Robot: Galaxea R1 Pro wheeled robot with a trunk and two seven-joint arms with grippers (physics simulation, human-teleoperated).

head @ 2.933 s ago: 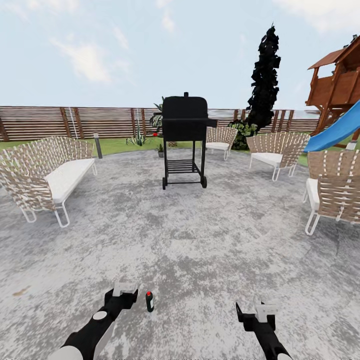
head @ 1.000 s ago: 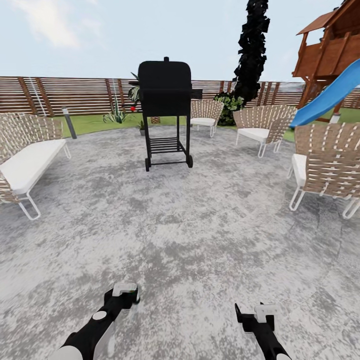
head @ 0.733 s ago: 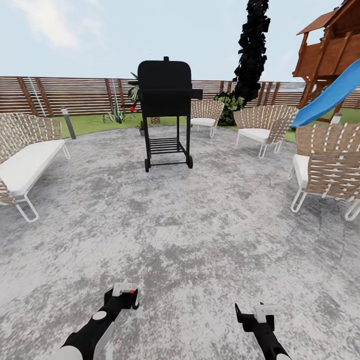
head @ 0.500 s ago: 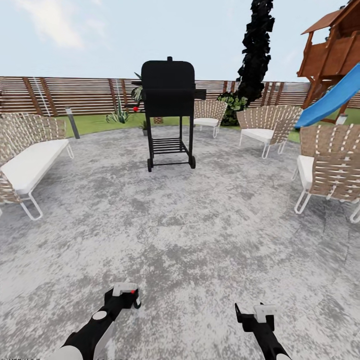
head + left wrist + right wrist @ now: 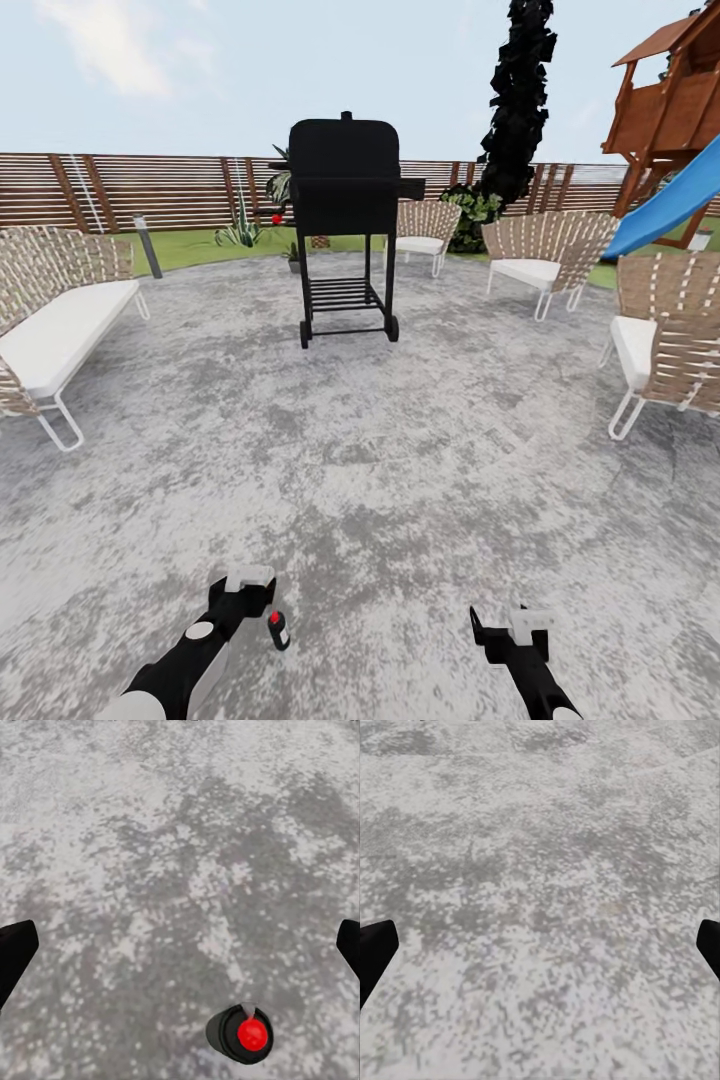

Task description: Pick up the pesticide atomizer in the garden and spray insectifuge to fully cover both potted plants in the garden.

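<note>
**Grey paving, atomizer standing just beside your left hand**

Grey mottled stone paving (image 5: 400,480) spreads out under both your arms; the pesticide atomizer (image 5: 278,630) stands upright on it, dark-bodied with a red top, just beside your left hand (image 5: 248,586) on its inner side, and you cannot tell from the head view whether the two touch; in the left wrist view you look down on the bottle's red cap (image 5: 252,1035) from above, with the dark fingertips (image 5: 15,952) spread wide at either edge and the bottle not between them; so your left hand is wide apart and has hold of nothing. Your right hand (image 5: 512,632) hangs over bare paving, well apart from the bottle; its wrist view shows the fingertips (image 5: 375,945) equally far apart, with nothing between them.

Ahead of you a black grill (image 5: 345,215) stands on its wheeled cart near the middle of the paving; a woven sofa (image 5: 55,320) with a white cushion sits to your left, and woven chairs (image 5: 545,260) curve round to your right; a grey bollard lamp (image 5: 147,245) stands at the lawn's edge. Beyond the grill, against the brown slatted fence (image 5: 130,190), you can make out a spiky agave (image 5: 240,232) and a small low green plant (image 5: 293,255), too small to tell more; a wooden play tower with a blue slide (image 5: 665,205) rises at far right.
</note>
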